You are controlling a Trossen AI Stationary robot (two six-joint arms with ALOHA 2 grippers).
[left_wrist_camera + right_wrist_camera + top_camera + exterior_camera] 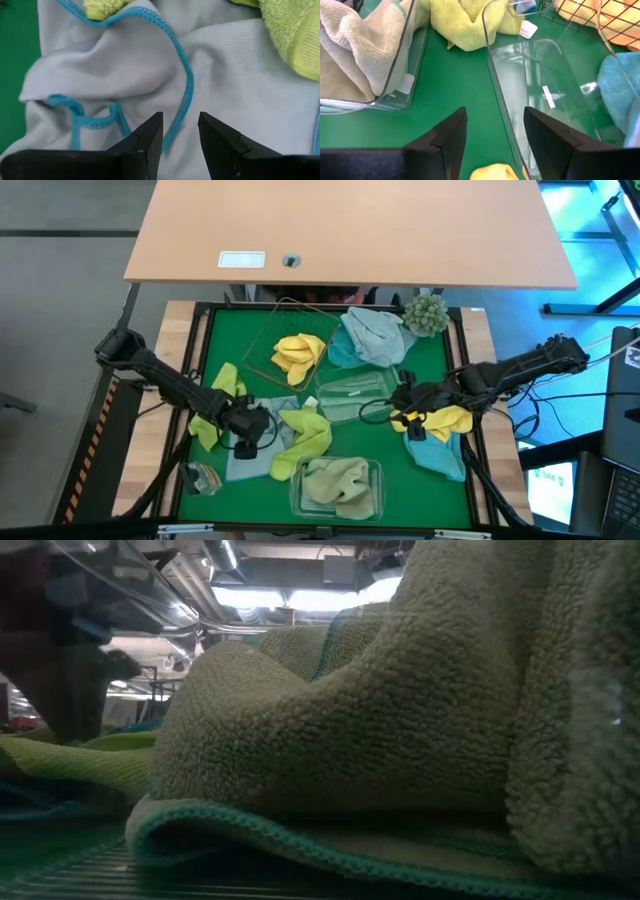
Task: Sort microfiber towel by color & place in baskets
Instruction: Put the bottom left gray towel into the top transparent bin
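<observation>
Holding three baskets [349, 395], the table; left gripper [180, 145] and right gripper [495, 135] both released.

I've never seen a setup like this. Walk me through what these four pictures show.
Two dark robot arms work over a green mat. One picture looks straight down; one sits at table height, blocked by an olive towel; two come from the wrists. The left end effector, open, hovers over a pale blue towel. The right end effector, open and holding nothing, faces an empty clear tub. Another tub holds olive towels; a wire basket holds a yellow towel.
</observation>
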